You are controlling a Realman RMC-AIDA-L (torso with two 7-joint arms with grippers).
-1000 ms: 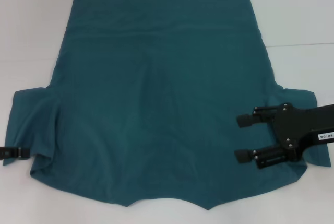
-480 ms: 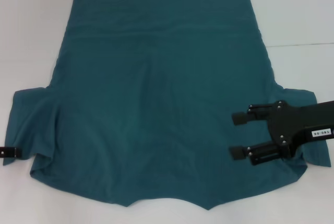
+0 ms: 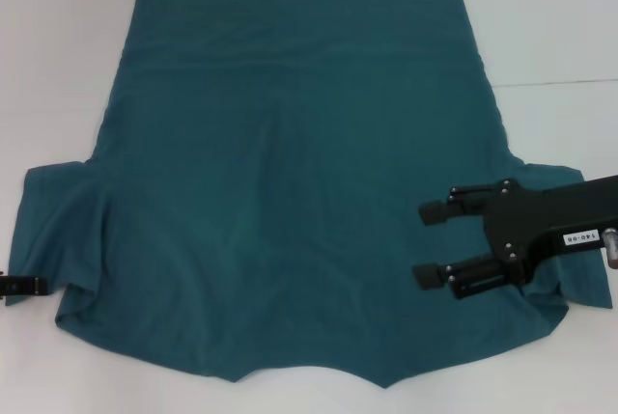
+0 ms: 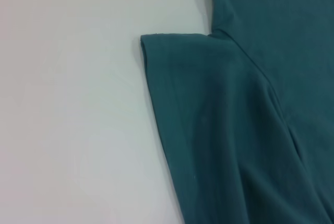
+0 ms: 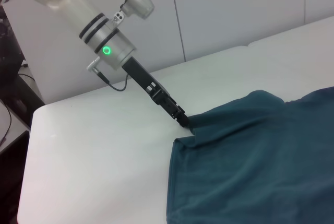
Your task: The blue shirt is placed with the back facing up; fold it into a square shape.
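Observation:
The blue shirt [image 3: 290, 192] lies spread flat on the white table, hem at the far side and neckline at the near edge. My right gripper [image 3: 426, 244] hovers open over the shirt's right side, just inside the right sleeve [image 3: 570, 269], with its fingers pointing toward the shirt's middle and nothing between them. At the outer edge of the left sleeve [image 3: 53, 231], only a small black part of my left gripper [image 3: 21, 285] shows. The right wrist view shows the left gripper [image 5: 181, 118] with its tip at that sleeve's corner. The left wrist view holds the sleeve [image 4: 209, 109] and bare table.
White table [image 3: 58, 47] surrounds the shirt on all sides, with a seam line [image 3: 560, 82] at the far right. In the right wrist view the left arm [image 5: 109, 49] slopes down to the table, with a white wall behind it and the table's edge [image 5: 28, 145] beyond.
My right gripper has moved leftward over the shirt, a little farther from the near edge, and stays open. The shirt has not shifted. The left gripper has moved a little lower and sideways.

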